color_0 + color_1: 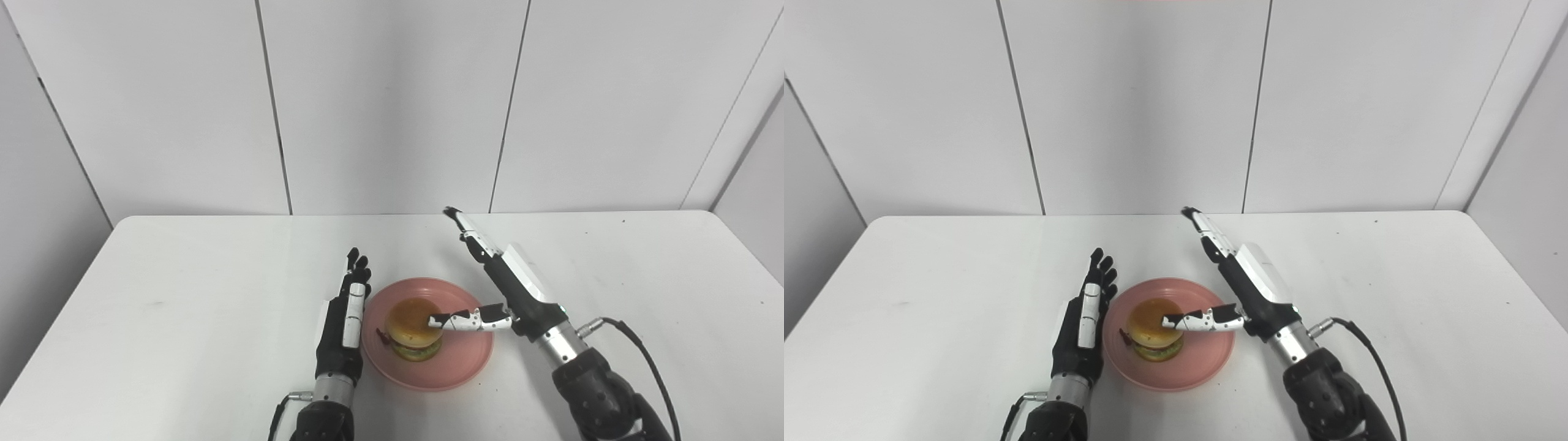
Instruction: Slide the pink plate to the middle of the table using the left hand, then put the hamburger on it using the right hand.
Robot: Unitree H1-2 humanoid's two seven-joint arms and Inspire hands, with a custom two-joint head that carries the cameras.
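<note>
- Left eye view: the pink plate [427, 334] is lying on the white table [184, 294], in the near middle of it, between the two hands
- The hamburger [414, 329] is sitting upright on the plate, a little left of the plate's centre, with its brown bun on top and green filling showing below
- The left hand [344, 321] is resting just beside the plate's left rim, its fingers stretched straight and close together, pointing away from the robot and holding nothing; whether it is touching the rim cannot be told
- The right hand [502, 278] is hovering just right of the plate with its fingers held straight and close together, pointing up and toward the far wall, gripping nothing
- Its thumb [468, 320] is reaching leftward over the plate, with the tip lying at the bun's right side; contact cannot be told for sure
- A black cable [643, 355] is looping from the right wrist down along the forearm
- Right eye view: the same layout is showing, with the plate [1206, 361] near the table's front middle and the hamburger [1152, 338] standing on it
- The left hand [1083, 327] is lying flat-fingered and empty beside the plate's left edge
- The right hand [1249, 275] is standing straight-fingered and empty, its thumb crossing above the plate toward the bun
- Grey wall panels [1139, 104] are standing behind the table
</note>
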